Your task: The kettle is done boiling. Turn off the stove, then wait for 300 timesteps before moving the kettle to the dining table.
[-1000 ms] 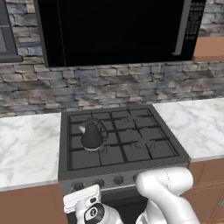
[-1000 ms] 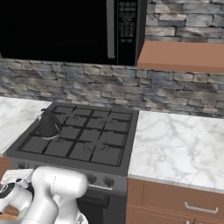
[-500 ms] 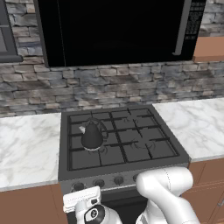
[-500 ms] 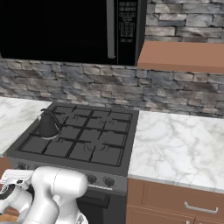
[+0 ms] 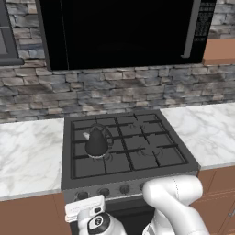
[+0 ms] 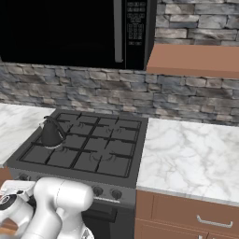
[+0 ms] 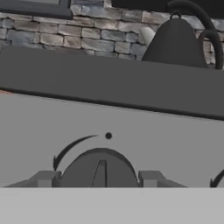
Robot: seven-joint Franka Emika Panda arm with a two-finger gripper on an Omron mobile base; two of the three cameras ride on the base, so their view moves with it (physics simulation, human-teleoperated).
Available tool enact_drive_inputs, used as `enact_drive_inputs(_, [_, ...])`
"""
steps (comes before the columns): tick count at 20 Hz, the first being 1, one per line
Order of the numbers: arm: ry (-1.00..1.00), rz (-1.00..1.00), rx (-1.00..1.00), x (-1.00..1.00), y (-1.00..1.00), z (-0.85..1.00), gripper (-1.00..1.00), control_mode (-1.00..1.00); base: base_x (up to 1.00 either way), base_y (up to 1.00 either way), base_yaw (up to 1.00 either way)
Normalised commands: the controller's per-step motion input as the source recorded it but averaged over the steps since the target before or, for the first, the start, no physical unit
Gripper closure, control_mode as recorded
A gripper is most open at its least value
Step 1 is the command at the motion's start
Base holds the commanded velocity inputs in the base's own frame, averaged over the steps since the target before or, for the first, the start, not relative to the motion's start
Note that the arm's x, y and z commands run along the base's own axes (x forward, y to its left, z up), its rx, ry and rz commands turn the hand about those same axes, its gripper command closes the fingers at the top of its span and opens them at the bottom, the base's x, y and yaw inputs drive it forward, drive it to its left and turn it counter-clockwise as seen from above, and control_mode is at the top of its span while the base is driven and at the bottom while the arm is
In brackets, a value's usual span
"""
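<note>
The black kettle [image 5: 96, 143] [image 6: 51, 133] stands upright on the stove's [image 5: 137, 158] front left burner. In the hand view the kettle [image 7: 175, 43] rises behind the stove's top edge. My gripper [image 7: 98, 179] is low at the front panel, at its far left end. It is shut on a round dark stove knob [image 7: 99, 168], with one fingertip [image 7: 43, 179] against each side. The knob's ridge points straight up at a small dot. From the left base view my hand [image 5: 87, 212] sits against the knob row. The dining table is out of view.
A black microwave [image 5: 124, 32] hangs above the stove, in front of a stone backsplash. White marble counters [image 5: 27, 156] [image 6: 191, 158] flank the stove on both sides. Brown drawers [image 6: 186, 214] lie under the right counter. Several other knobs [image 6: 105, 192] line the front panel.
</note>
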Motion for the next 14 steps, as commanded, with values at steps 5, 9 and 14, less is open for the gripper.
enact_drive_inputs(5, [0.03, 0.00, 0.01, -0.10, 0.02, -0.06, -1.00, -1.00, 0.00, 0.00, 0.00])
enact_drive_inputs(9, [-0.04, 0.00, 0.03, -0.55, 0.02, 0.00, -1.00, -1.00, 0.00, 0.00, 0.00])
enact_drive_inputs(14, [-0.06, 0.00, 0.01, -0.61, 0.13, 0.00, -1.00, -1.00, 0.00, 0.00, 0.00])
